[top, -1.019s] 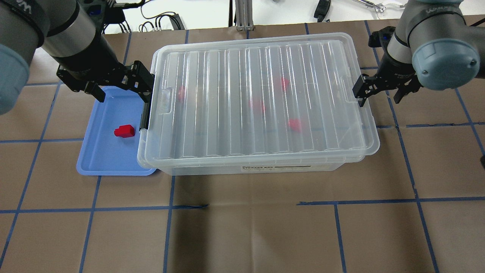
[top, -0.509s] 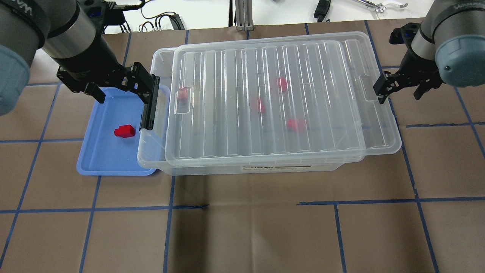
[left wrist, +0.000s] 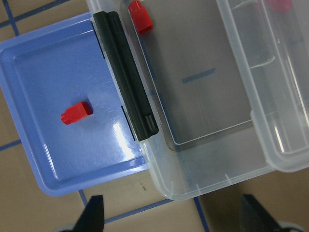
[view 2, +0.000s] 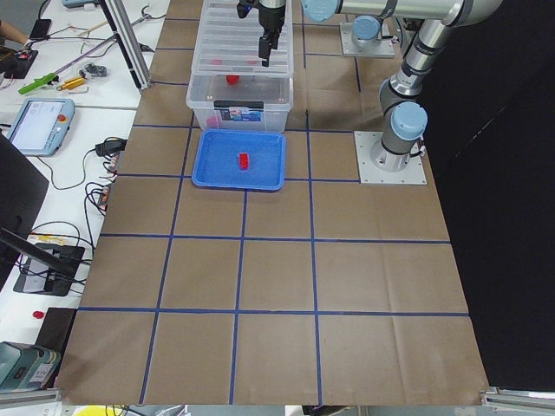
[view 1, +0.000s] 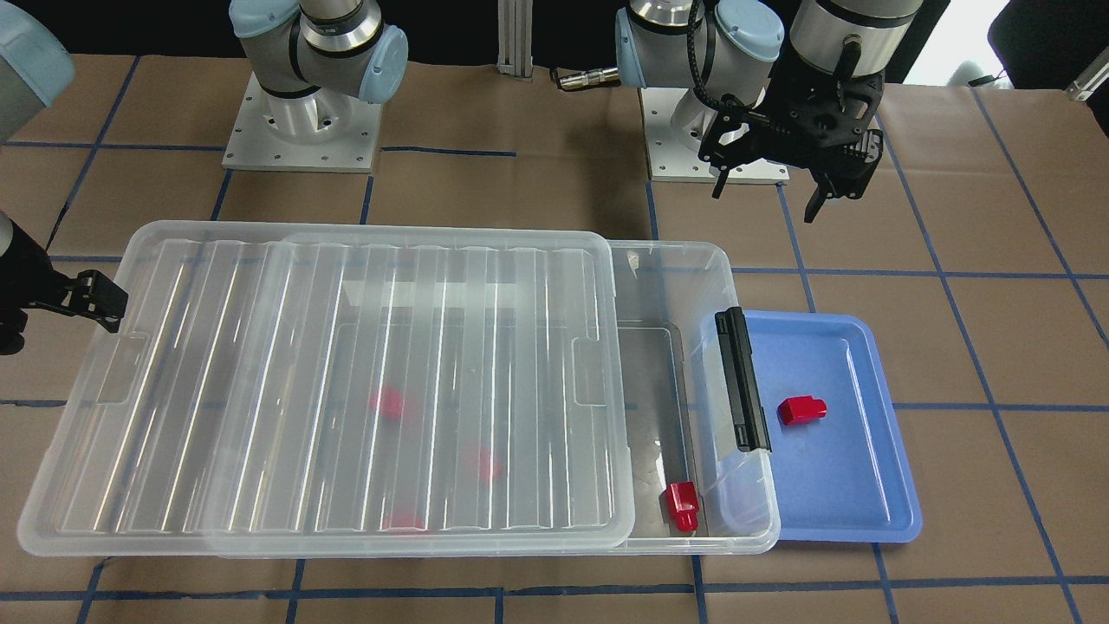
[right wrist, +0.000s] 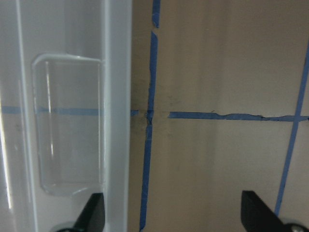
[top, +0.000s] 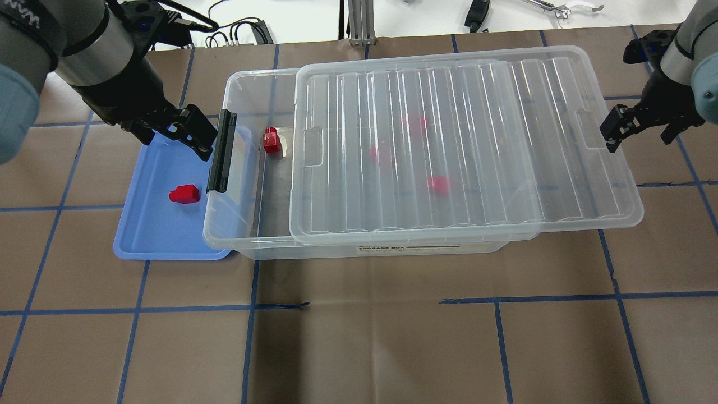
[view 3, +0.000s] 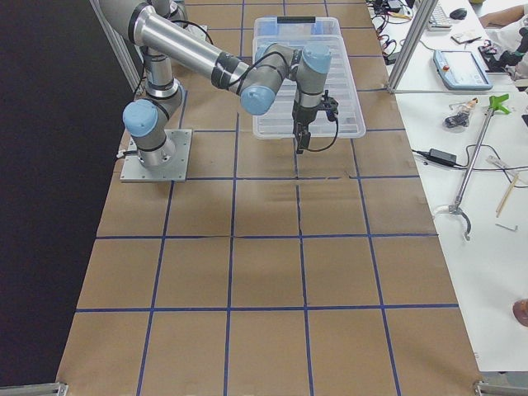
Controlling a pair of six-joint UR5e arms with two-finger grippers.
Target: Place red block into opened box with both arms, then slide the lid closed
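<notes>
Box is open at the black-bar end. Lid lies on top, offset and overhanging the box's other end. One red block lies in the uncovered part by the far wall, with three more blurred under the lid. The task block lies mid blue tray, outside the box, near the bar. Left gripper is spread wide and empty above the tray's far edge. Right gripper is spread and empty at the lid's overhanging edge.

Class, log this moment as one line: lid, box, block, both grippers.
lid: partway off | box: left end uncovered | red block: on blue tray | left gripper: open, empty | right gripper: open, beside lid end
</notes>
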